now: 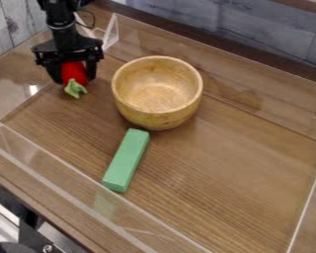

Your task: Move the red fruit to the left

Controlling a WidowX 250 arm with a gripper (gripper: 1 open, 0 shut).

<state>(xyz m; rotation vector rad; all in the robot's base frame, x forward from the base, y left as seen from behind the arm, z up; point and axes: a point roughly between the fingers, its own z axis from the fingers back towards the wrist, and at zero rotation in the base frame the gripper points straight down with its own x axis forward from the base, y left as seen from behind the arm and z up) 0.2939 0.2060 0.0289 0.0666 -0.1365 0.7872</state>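
The red fruit (76, 71) is a small glossy strawberry with a pale green leafy cap. It lies on the wooden table at the far left, left of the wooden bowl (158, 91). My gripper (72, 65) points straight down over it. Its black fingers (47, 59) stand either side of the fruit with a little space between them and it, so the gripper is open. The fruit's upper part is hidden behind the fingers, and its green cap pokes out below them.
A green rectangular block (126, 159) lies in front of the bowl. Clear plastic walls (42, 163) ring the table, and one wall runs close behind and left of the gripper. Bare wood stretches to the right of the bowl.
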